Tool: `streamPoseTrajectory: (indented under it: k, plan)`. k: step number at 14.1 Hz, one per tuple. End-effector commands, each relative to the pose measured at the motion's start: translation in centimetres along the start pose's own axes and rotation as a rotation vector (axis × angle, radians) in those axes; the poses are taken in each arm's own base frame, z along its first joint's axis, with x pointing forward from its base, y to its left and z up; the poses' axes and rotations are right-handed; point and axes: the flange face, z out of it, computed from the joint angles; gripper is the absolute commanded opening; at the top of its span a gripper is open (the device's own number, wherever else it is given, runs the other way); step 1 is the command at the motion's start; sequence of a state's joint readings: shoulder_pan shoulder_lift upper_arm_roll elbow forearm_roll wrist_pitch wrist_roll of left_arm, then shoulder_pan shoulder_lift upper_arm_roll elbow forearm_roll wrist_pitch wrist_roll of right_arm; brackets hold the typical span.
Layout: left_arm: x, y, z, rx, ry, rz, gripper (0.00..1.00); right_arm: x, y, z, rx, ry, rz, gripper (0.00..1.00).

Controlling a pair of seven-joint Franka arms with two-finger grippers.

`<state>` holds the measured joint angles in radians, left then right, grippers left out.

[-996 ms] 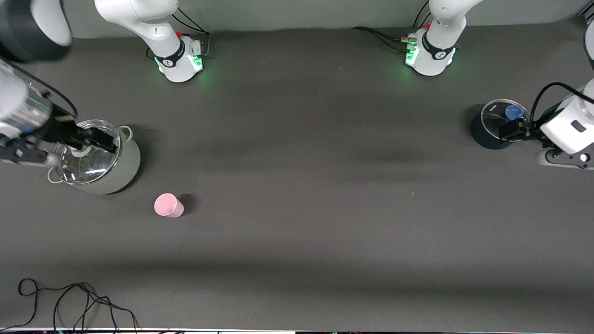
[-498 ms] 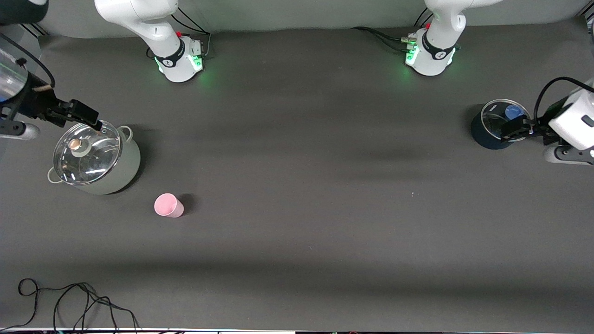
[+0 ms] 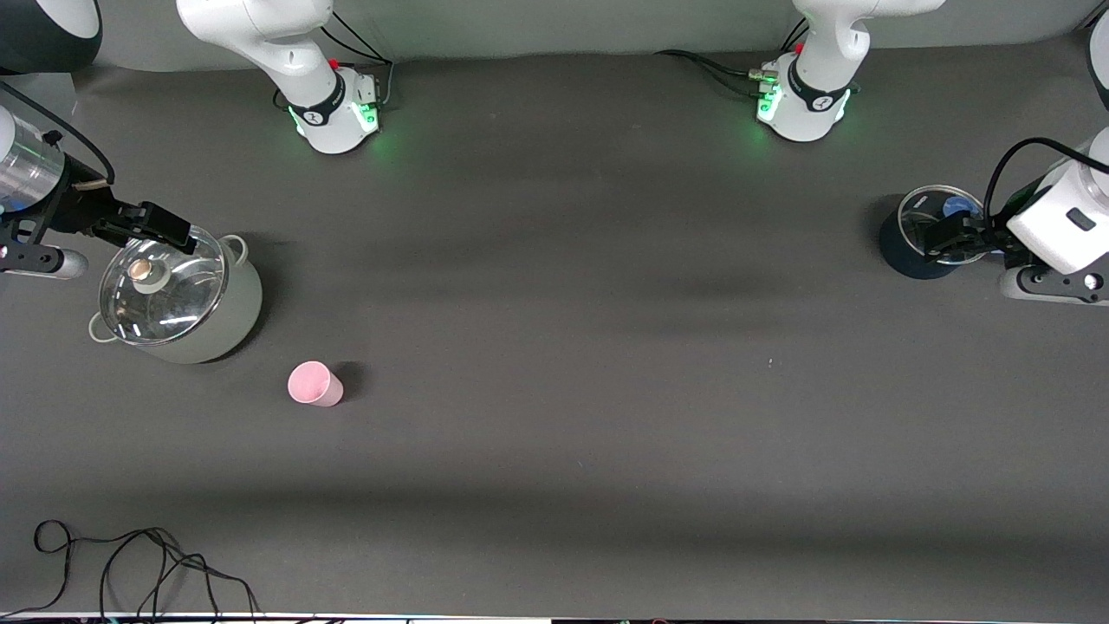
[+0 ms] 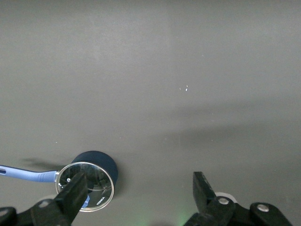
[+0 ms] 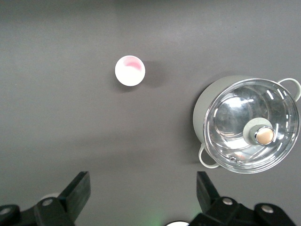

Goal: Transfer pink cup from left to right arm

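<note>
The pink cup stands upright on the dark table, nearer to the front camera than the grey pot. It also shows in the right wrist view, well clear of the fingers. My right gripper is open and empty, over the grey pot's rim at the right arm's end of the table; in its own view the jaws stand wide apart. My left gripper is open and empty over the dark blue pot at the left arm's end; its own view shows the same.
The grey pot has a glass lid with a round knob. The dark blue pot has a glass lid and a blue handle. Loose black cables lie at the table's near edge.
My right gripper has risen and shifted slightly, high above the table. My left gripper has shifted slightly over the blue pot. The cup has not moved.
</note>
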<state>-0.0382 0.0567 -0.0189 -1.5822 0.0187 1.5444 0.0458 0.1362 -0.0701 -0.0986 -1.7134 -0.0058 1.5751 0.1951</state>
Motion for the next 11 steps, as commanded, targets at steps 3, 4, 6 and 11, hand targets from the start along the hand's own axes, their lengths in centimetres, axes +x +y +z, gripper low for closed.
streamPoseTrajectory:
  k: [3, 4, 6, 11]
  plan:
    - [-0.4, 0.1, -0.7, -0.007, 0.010, -0.002, 1.00, 0.6, 0.7, -0.2, -0.016, 0.019, -0.004, 1.00]
    - [-0.4, 0.1, -0.7, -0.007, 0.010, 0.000, 1.00, 0.9, 0.7, -0.2, -0.013, 0.020, -0.004, 1.00]
    - [-0.4, 0.1, -0.6, -0.007, 0.007, 0.006, 1.00, 1.7, 0.1, -1.4, -0.013, 0.049, -0.084, 1.00]
    - [-0.3, 0.1, -0.4, -0.019, 0.006, 0.009, 1.00, 1.4, -1.7, -3.0, 0.000, 0.082, -0.127, 1.00]
